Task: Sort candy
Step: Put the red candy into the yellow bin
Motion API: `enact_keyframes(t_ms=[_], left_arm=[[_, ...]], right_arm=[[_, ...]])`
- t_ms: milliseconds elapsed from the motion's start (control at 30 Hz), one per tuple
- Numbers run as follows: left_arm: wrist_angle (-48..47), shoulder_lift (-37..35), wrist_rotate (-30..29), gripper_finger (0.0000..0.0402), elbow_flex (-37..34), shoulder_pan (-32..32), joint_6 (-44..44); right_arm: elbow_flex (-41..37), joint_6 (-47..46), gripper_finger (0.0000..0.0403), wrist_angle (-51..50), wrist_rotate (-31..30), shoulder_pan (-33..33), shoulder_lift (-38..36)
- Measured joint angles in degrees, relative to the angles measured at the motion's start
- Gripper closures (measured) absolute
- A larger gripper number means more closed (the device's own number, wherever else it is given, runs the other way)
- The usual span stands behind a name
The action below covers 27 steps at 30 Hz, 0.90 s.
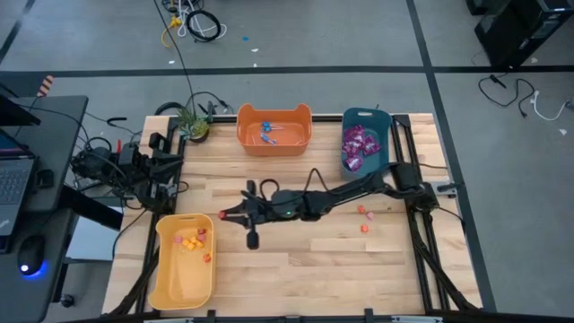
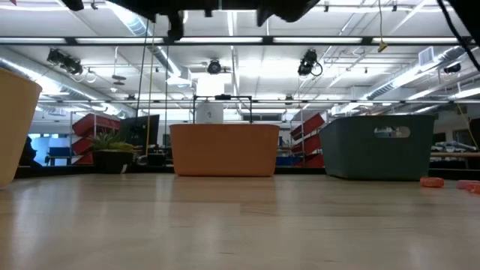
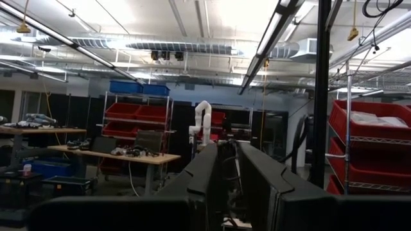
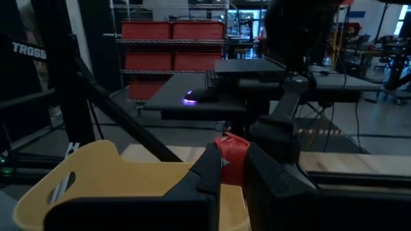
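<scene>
My right gripper (image 1: 224, 215) reaches across the table toward its left side and is shut on a small red candy (image 4: 231, 156), just beside the far right corner of the yellow bin (image 1: 170, 292). Several orange and red pieces (image 1: 191, 240) lie in that bin. Blue-wrapped lollipops (image 1: 268, 133) lie in the orange bin (image 1: 273, 148), and purple packets (image 1: 357, 146) in the teal bin (image 1: 384, 126). Three loose orange-red and pink pieces (image 1: 364, 212) rest on the table at the right. My left gripper (image 3: 226, 186) stays parked at the table's left edge, its fingers a narrow gap apart and holding nothing. My right gripper pinches the red candy (image 4: 226, 146) between its two fingers, and the wrapper's top sticks up between them. The fingers lie about level and point toward the table's left side. The candy is lifted clear of the table, above the yellow bin's rim (image 4: 96, 160).
A small potted plant (image 1: 191, 124) stands at the far left corner. Bare wood lies at the table's middle and near side. A desk with a laptop and mouse stands off the table's left edge.
</scene>
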<state>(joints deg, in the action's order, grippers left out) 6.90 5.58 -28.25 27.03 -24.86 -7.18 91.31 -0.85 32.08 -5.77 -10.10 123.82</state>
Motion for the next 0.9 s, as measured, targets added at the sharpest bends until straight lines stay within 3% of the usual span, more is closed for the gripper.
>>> enact_keyframes(t_ms=[633, 900], left_arm=[[-0.02, 0.00, 0.00, 0.0335, 0.00, 0.00, -0.02], [-0.09, 0.00, 0.00, 0.0335, 0.00, 0.00, -0.02]], right_arm=[[24.01, -2.39, 0.0364, 0.00, 1.50, 1.04, 21.58], [27.23, -3.15, 0.0364, -0.35, 1.99, 0.97, 25.28]])
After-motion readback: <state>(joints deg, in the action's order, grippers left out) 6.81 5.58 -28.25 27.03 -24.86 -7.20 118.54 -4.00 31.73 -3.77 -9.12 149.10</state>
